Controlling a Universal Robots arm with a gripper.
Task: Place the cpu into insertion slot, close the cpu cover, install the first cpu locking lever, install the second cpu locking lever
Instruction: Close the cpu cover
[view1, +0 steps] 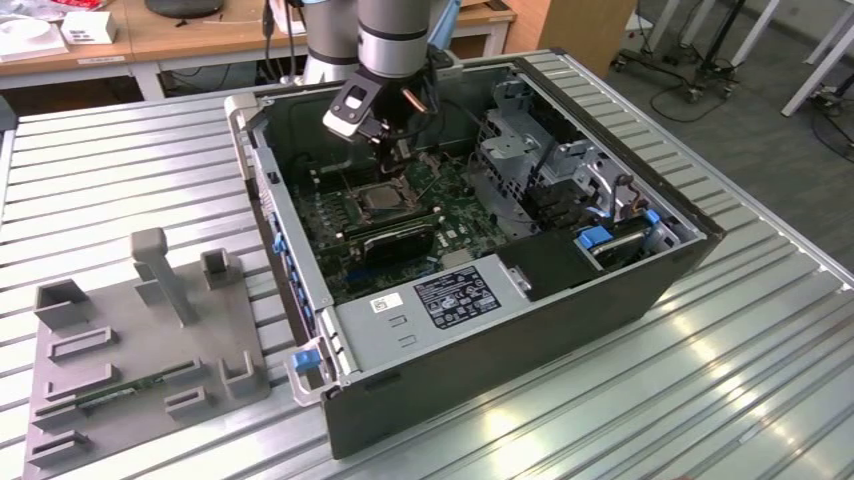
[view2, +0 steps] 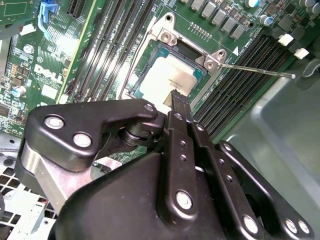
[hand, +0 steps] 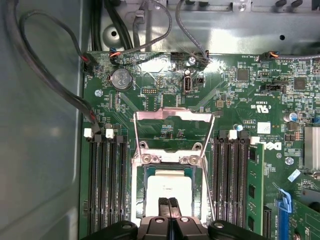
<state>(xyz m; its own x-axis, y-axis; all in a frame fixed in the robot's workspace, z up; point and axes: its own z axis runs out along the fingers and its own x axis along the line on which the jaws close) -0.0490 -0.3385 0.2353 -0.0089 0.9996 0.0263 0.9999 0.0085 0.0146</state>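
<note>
The gripper (view1: 394, 160) reaches down into the open dark-grey metal computer case (view1: 534, 300), which lies on its side on the ribbed silver metal table (view1: 747, 400). In both wrist views the two black fingers (view2: 175, 130) (hand: 164, 207) are pressed flat against each other with no gap between them, and nothing is clamped in the gripper (view2: 176, 96) (hand: 168, 201). The cpu (view2: 167, 75) (hand: 167, 184), a small flat square chip with a silvery-tan metal top, lies directly under the fingertips, seated level inside the insertion slot (view2: 165, 37) (view1: 380, 203), the square dark socket ringed by a silver frame. Whether the fingertips touch the chip top or sit just above it cannot be told. Beyond the fingertips, in the first wrist view, the cpu cover (hand: 172, 115), a thin silver square frame with a large window, stands raised off the socket on its hinge, leaving the chip uncovered. In the second wrist view a thin silver wire locking lever (view2: 255, 71) runs outward from a frame corner just beside the fingertips, crossing the long narrow black memory slots (view2: 245, 75) (hand: 107, 185) that flank the fingers on both sides across the green circuit board (hand: 240, 100)
</note>
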